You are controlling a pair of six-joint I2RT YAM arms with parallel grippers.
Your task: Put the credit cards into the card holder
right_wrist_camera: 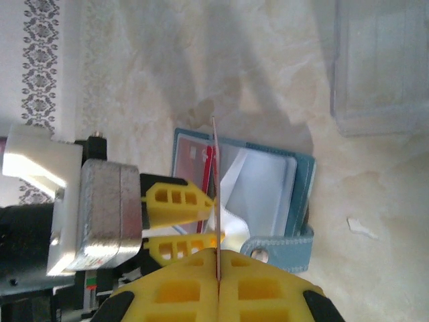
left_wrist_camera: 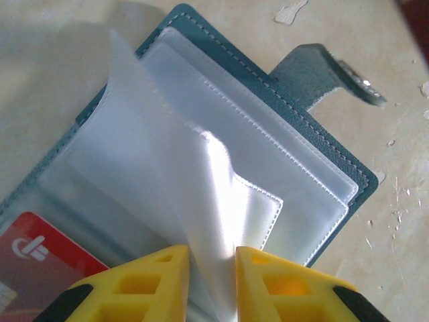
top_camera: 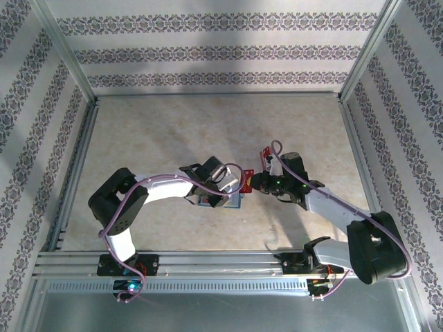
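The teal card holder (left_wrist_camera: 322,141) lies open on the table, its strap with a snap (left_wrist_camera: 335,67) flung out. One see-through pocket sheet (left_wrist_camera: 167,154) stands lifted, pinched between the yellow fingertips of my left gripper (left_wrist_camera: 211,268). A red credit card (left_wrist_camera: 40,258) sits in a pocket at the lower left. In the right wrist view my right gripper (right_wrist_camera: 218,258) is shut on another credit card (right_wrist_camera: 215,174), held edge-on just above the open card holder (right_wrist_camera: 275,181), beside the left fingers (right_wrist_camera: 177,201). From above, my left gripper is over the holder (top_camera: 223,201) with my right gripper just to the right of it, and the held card (top_camera: 247,181) shows red.
A clear plastic box (right_wrist_camera: 382,67) sits on the table beyond the holder in the right wrist view. Small white flakes (right_wrist_camera: 362,228) lie on the beige tabletop. Patterned walls and metal rails (top_camera: 208,259) enclose the workspace.
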